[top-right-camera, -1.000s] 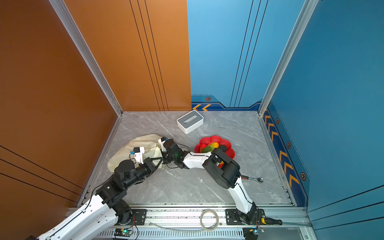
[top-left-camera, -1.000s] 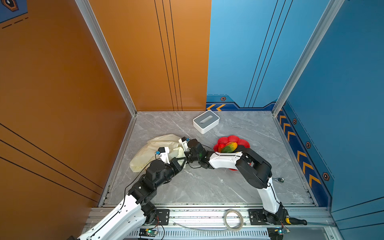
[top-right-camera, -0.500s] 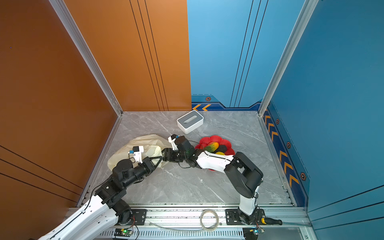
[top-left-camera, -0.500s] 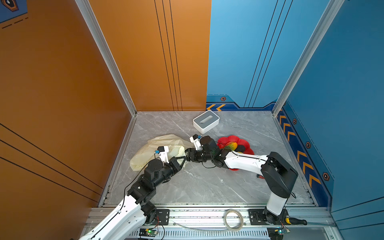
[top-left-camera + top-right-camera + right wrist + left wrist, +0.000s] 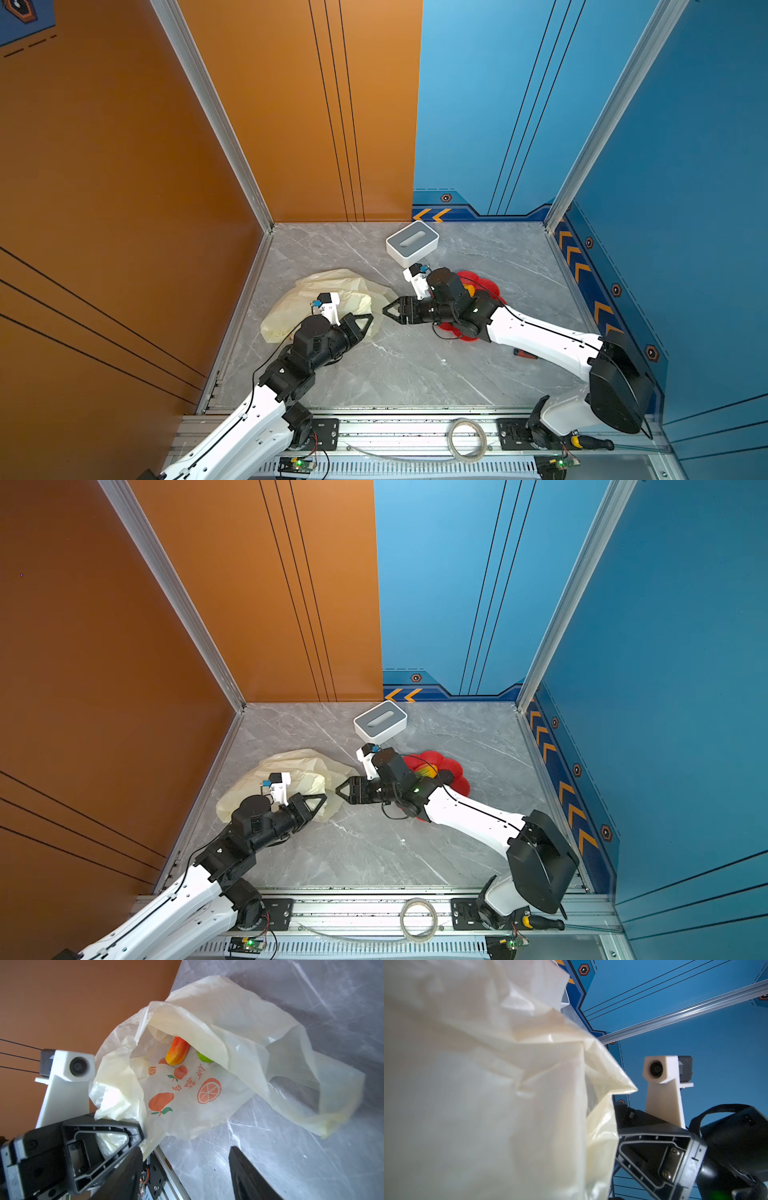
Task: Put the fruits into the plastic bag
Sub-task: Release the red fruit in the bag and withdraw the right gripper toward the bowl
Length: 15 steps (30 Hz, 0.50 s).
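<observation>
**Entry: bagging station, contents listed from the tools outward**

- Tool A: right gripper [image 5: 384, 311]. Its jaws stand apart with nothing between them. It sits just off the mouth of the plastic bag [image 5: 332, 291], pointing into it.
- Tool B: left gripper [image 5: 366, 319]. Its jaws are together, pinched on the bag's rim at one side of the mouth and holding it raised.
- Plastic bag: slumped on the table with its mouth gaping toward Tool A. One handle loop [image 5: 340, 1097] trails loose beside the mouth.
- Already inside the bag: one red-to-yellow mango [image 5: 177, 1051] and one green fruit [image 5: 204, 1057]. Both lie deep, partly under a fold.
- Remaining fruits [image 5: 426, 773]: on the red dish [image 5: 455, 771], near the bag's mouth and on the far side of Tool A from it. The arm mostly hides them, so the count cannot be told.

**Handling note (judgement):** the step in hand looks like fetching the next fruit.
- Tool A should clear the trailing handle before swinging to the dish.
- The fruit is glossy and likely slippery, so grip it across its narrow width.
- Come back in low through the gap and release well past the rim.
- Tool B should hold the rim high and motionless, because any sag narrows the opening.
</observation>
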Each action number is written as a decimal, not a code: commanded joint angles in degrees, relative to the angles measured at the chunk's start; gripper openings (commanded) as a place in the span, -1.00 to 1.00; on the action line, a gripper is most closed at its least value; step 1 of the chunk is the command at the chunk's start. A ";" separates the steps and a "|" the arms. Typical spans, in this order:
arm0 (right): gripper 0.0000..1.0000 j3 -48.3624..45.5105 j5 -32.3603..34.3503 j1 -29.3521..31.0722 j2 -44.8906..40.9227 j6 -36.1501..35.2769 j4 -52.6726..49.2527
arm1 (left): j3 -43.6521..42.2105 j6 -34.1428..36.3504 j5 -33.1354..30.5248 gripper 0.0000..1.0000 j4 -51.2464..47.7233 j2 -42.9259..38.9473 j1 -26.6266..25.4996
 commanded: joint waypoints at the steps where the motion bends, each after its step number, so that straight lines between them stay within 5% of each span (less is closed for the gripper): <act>1: 0.30 -1.33 3.88 -1.35 -3.75 -4.01 -7.23 | 1.73 1.59 0.96 -1.00 -0.71 -0.29 0.46; 13: 0.33 3.85 22.03 -4.67 -16.80 -17.10 -30.01 | 2.02 1.97 1.05 -1.00 -1.26 0.32 0.94; 14: 0.42 4.54 23.31 -5.15 -18.01 -18.06 -31.35 | 2.05 1.93 1.05 -1.00 -1.42 0.30 0.90; 15: 0.95 5.10 24.20 -5.79 -19.03 -18.80 -32.25 | 2.05 1.93 0.96 -1.00 -1.56 0.16 0.90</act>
